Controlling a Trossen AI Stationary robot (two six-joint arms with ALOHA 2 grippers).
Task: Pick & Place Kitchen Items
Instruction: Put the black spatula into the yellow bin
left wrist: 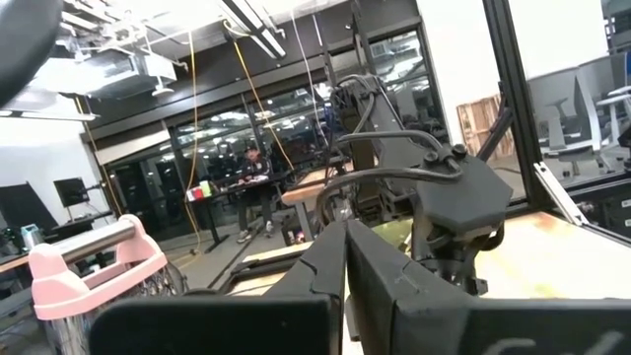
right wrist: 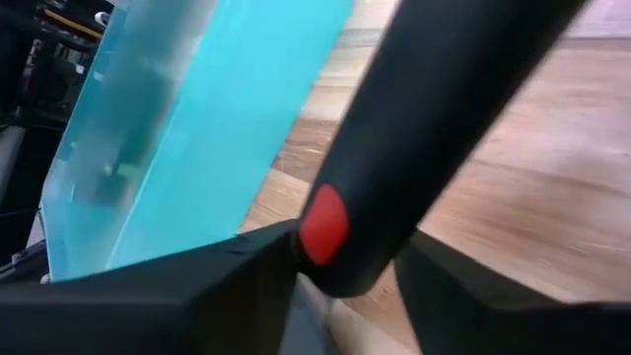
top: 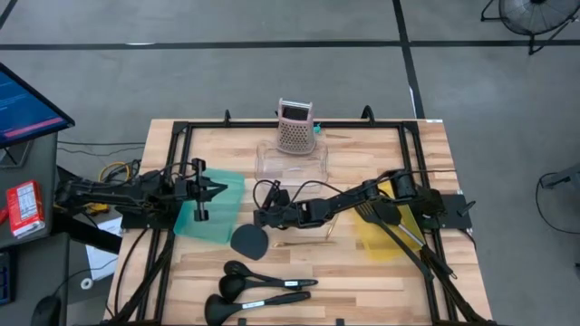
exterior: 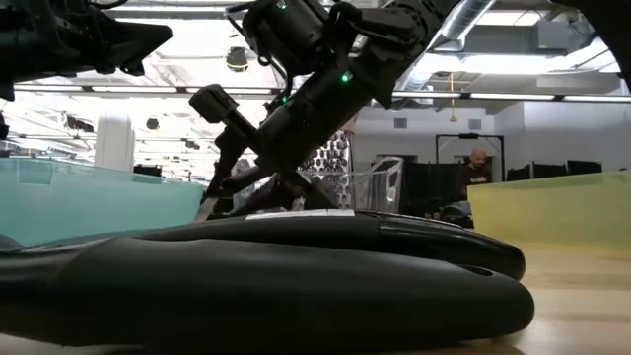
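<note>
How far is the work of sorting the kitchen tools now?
Done: some black utensils already lie in the yellow bin.
In hand: the right claw is around the red-marked handle of a spatula, near the teal bin.
Left: three ladles and two thin sticks on the table.

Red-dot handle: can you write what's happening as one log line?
right gripper | fingers around red-marked handle | beside teal bin | left gripper shut, waiting

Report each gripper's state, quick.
Left gripper: shut, empty, held above the teal bin.
Right gripper: closing around the red-marked utensil handle; a firm grip cannot be told.
</note>
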